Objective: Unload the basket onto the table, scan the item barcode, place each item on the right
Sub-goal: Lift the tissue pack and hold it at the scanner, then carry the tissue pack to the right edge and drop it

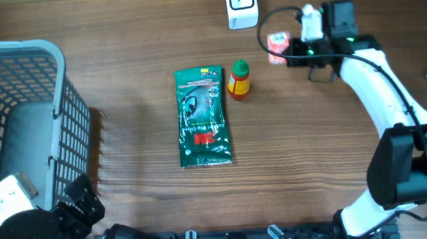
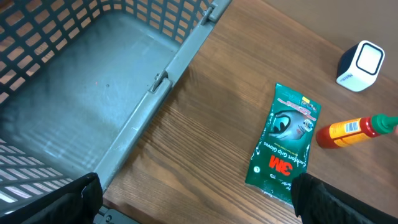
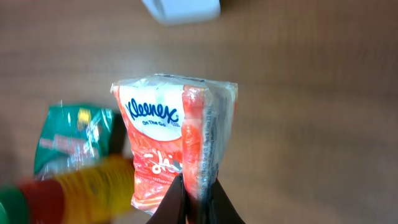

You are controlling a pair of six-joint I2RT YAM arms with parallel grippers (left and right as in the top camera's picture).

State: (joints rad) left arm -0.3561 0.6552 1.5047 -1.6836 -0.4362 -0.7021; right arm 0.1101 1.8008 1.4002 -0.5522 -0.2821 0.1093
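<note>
A brown wood-grain table (image 1: pixel 123 80) is filling all three views. At its left edge a grey slatted basket (image 1: pixel 19 48) is sitting, probably as the drop-off for scanned goods. The left gripper (image 2: pixel 199 194) is hanging over the basket's near corner with its fingers spread wide and gripping nothing. It appears to be parked clear of the work.

Toward the middle, a green 3M glove packet (image 1: pixel 203 118) is lying flat. An orange bottle with a green cap (image 1: pixel 238 79) is resting just beside the packet's upper right corner, though I cannot tell whether it is standing or lying. Both seem to be waiting their turn.

At the far edge a white scanner (image 1: pixel 241 6) is standing. Just to its right, near but apart from it, the Kleenex pack (image 3: pixel 174 143) is hanging in the right gripper (image 3: pixel 194 202). The fingers are pressing together on the pack's lower edge, pinching it by the side seam. That hold is likely leaving the broad faces free to show to the scanner.

The pack is looking soft and glossy, with clear film over orange and white print and a blue logo. No barcode is showing on the face toward the wrist camera, so it is presumably sitting on another side.
</note>
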